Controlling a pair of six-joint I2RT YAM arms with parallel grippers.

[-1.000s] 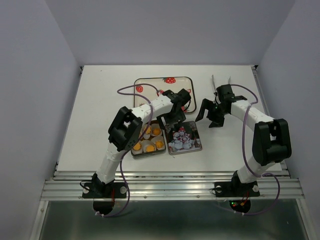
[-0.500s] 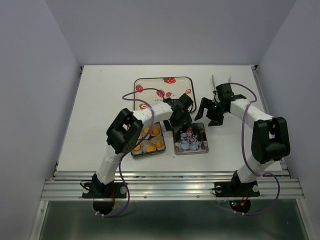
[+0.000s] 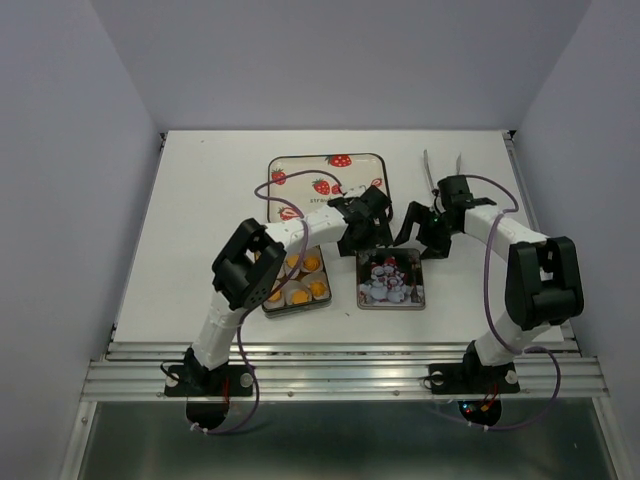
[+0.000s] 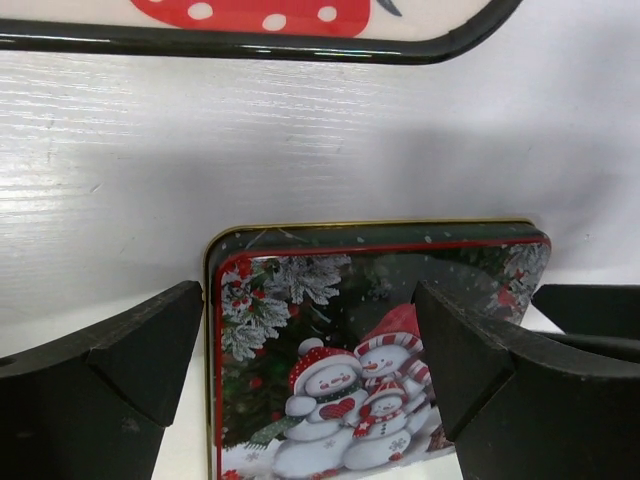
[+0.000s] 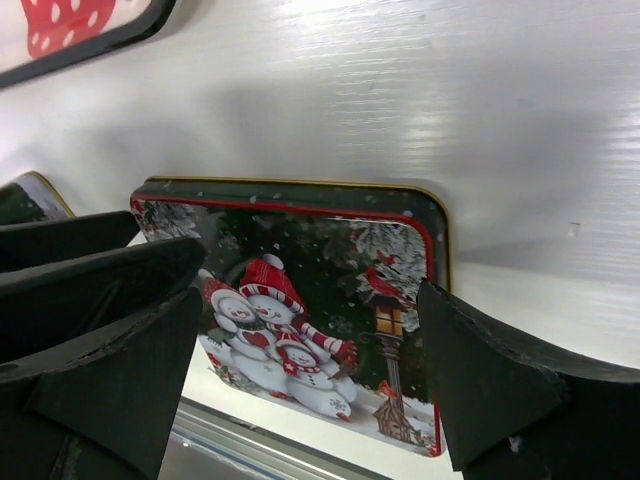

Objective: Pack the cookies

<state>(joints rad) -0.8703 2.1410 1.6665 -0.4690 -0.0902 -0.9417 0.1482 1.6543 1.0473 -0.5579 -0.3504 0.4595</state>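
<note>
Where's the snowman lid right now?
In the top view, the snowman lid lies flat, right of the open tin holding the cookies, nearer than the strawberry tray.

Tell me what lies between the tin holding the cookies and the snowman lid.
Nothing: in the top view only a bare strip of white table separates the tin of cookies from the snowman lid.
</note>
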